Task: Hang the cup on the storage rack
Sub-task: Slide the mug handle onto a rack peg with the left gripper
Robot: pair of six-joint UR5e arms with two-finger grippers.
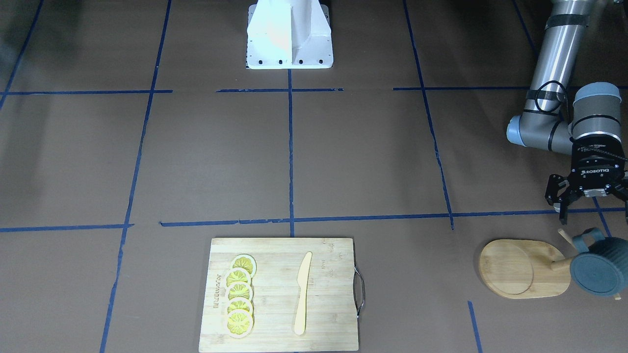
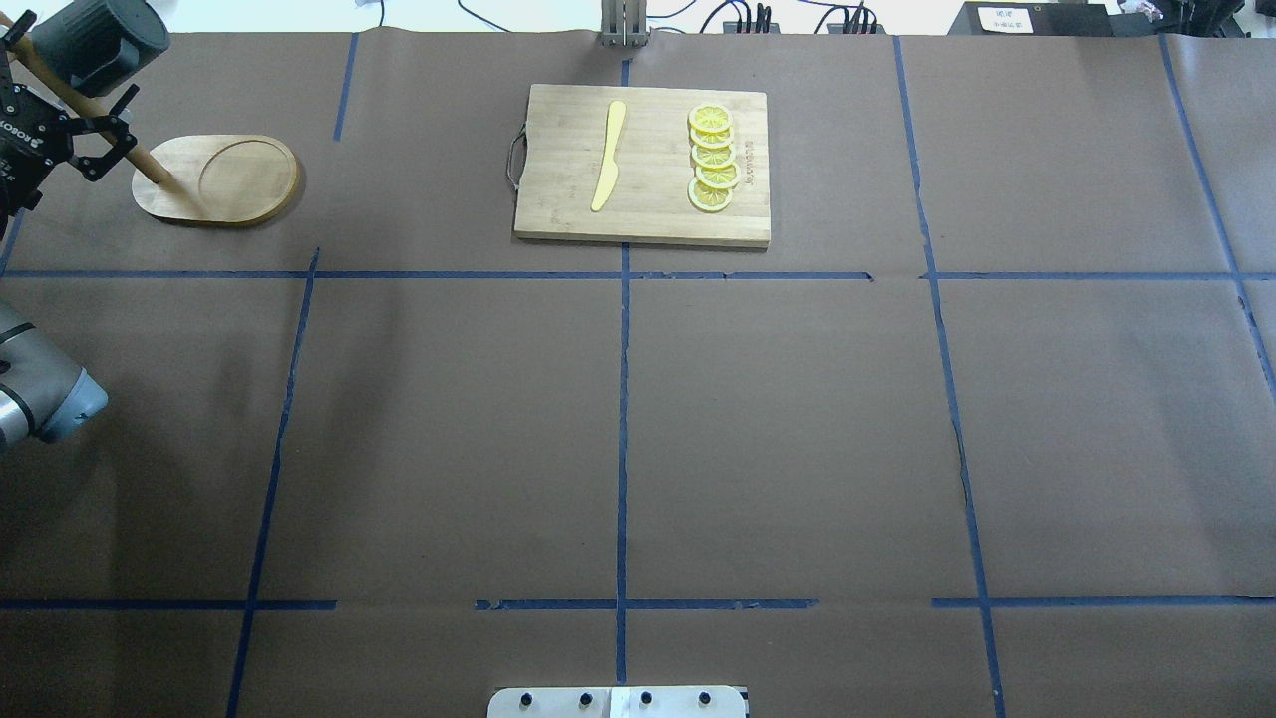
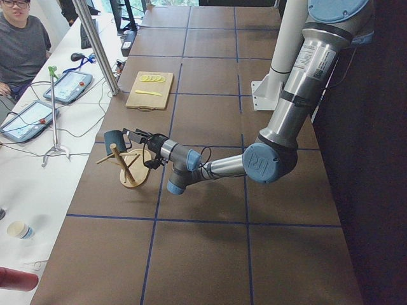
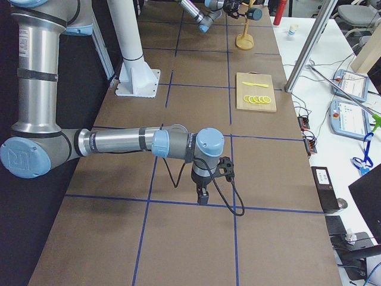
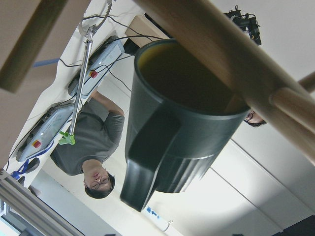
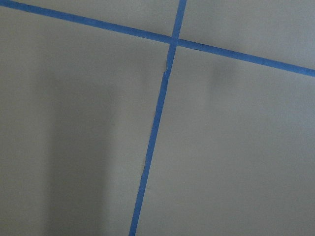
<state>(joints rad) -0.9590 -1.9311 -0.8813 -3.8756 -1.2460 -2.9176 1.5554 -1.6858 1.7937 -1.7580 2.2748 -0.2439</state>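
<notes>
The left gripper (image 1: 593, 214) is spread wide and holds nothing. In the front-facing view its fingers (image 1: 559, 198) hang apart above the table, just beside the cup (image 1: 599, 272) and not touching it. The cup sits up on the rack (image 1: 510, 269), off the table, at the operators' edge of the worktop near the robot's left corner. It lies tipped on its side with its round bottom toward the front-facing camera and its handle next to a peg tip.

The overhead view cuts the left gripper and the top of the pole at the frame's edge. Only part of the cup shows there, so the way it hangs cannot be read from it. The left wrist view looks close at the cup's dark mouth and big handle. Blurred wooden bars cross in front, and a person (image 5: 93, 147) sits behind.

The right gripper (image 4: 202, 198) shows only in the right side view, pointing down over a tape cross near the robot's right end. It is spread wide. Its wrist view shows only brown table (image 6: 236, 147) and blue tape, no fingers.

A board (image 1: 279, 333) lies mid-edge on the operators' side.
</notes>
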